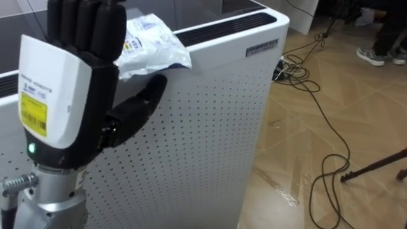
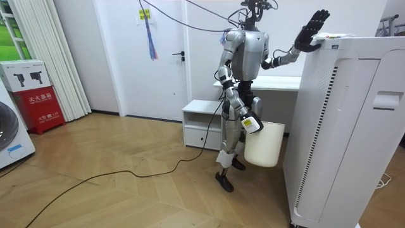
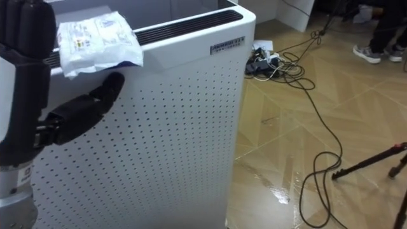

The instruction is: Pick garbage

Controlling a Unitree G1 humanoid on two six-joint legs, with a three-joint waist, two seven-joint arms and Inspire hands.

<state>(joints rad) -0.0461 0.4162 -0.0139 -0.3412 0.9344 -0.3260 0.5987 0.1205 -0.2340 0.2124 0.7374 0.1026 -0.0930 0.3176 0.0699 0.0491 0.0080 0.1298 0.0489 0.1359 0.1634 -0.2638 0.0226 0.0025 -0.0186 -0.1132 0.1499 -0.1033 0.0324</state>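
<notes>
A crumpled white plastic wrapper (image 1: 152, 41) (image 3: 95, 39) lies on the top edge of a tall white perforated appliance (image 1: 210, 127) (image 2: 342, 126). My left hand (image 1: 63, 95) (image 2: 310, 31) is raised right beside the wrapper, open. Its fingers point straight up and its thumb reaches along the appliance's side just under the wrapper, without holding it. In the room view I stand at the appliance's left side. My right hand (image 2: 252, 124) hangs low at my hip, shut on the rim of a white bin (image 2: 264, 145) held off the floor.
Dark cables (image 1: 318, 108) loop over the wooden floor to the right of the appliance. A person's shoes (image 1: 375, 56) and a black stand leg (image 1: 375, 166) are there too. Behind me are a low white cabinet (image 2: 202, 123) and a red box (image 2: 35, 95).
</notes>
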